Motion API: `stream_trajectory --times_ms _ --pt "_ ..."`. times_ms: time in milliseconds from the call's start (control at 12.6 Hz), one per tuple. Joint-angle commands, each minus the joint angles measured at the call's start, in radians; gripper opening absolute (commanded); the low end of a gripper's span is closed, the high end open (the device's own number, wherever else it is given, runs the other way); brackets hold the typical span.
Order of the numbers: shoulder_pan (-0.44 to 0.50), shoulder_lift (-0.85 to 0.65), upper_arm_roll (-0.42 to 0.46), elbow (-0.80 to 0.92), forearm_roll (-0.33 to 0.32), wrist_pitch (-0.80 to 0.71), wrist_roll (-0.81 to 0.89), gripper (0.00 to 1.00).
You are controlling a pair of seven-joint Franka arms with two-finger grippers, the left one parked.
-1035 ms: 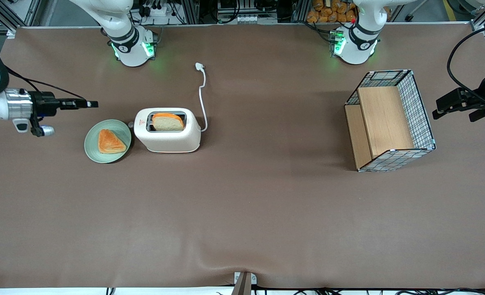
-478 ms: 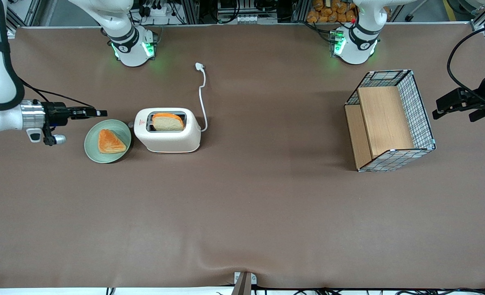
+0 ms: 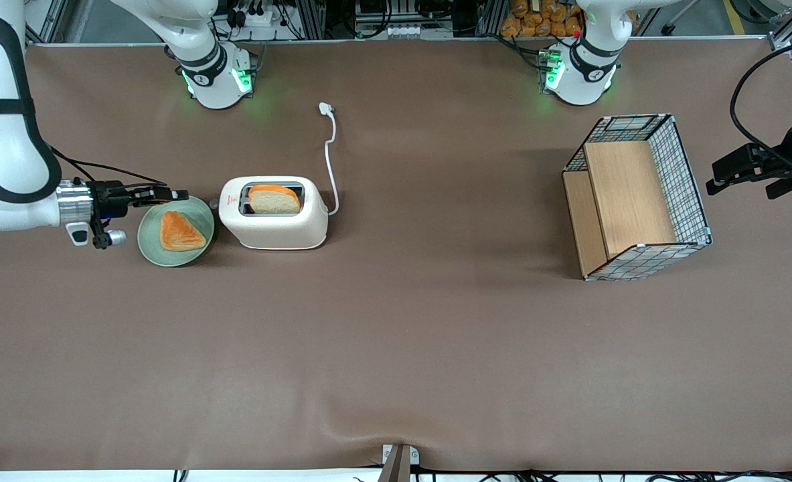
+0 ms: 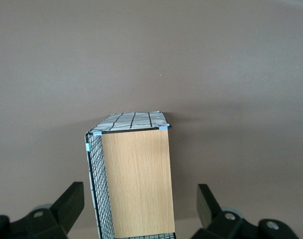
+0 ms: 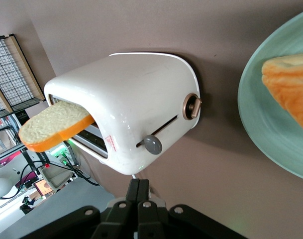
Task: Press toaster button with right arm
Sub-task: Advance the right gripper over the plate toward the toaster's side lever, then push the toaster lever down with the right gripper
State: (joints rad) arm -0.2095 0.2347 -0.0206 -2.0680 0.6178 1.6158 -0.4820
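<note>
- Since the two earlier front views, the white jointed right arm with black panels has carried its black two-finger gripper closer to the toaster and nearer to the front camera; it now hangs over the rim of the plate, where a second ago it was well short of the plate
- That gripper's two fingers are pressed together, tips meeting with nothing between them, as the right wrist view shows
- The cream-white rounded box toaster with one wide top slot stands on the brown table covering, just beside the plate, unmoved across the three front views
- Its small grey round lever knob, the toaster button, sticks out of a slit in the narrow end that faces the gripper; the gripper is near it but apart from it
- A copper-ringed round dial sits on the same end face, beside the slit
- A slice of bread with an orange crust stands up out of the slot
- The pale green round plate holds a triangular orange-crusted piece of toast
- The toaster's white power cord trails away from the front camera, its plug lying loose on the table
- A wire-grid basket with wooden panels sits toward the parked arm's end of the table
</note>
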Motion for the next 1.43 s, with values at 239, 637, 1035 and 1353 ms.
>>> stream_trajectory --times_ms 239,637,1035,1353 --pt "0.021 0.034 -0.001 -0.007 0.071 0.019 -0.092 0.0" --pt "0.021 0.074 -0.001 -0.021 0.103 0.044 -0.159 0.0" --pt "0.033 0.077 -0.001 -0.067 0.142 0.09 -0.181 0.0" --pt "0.038 0.08 -0.001 -0.08 0.154 0.108 -0.182 0.0"
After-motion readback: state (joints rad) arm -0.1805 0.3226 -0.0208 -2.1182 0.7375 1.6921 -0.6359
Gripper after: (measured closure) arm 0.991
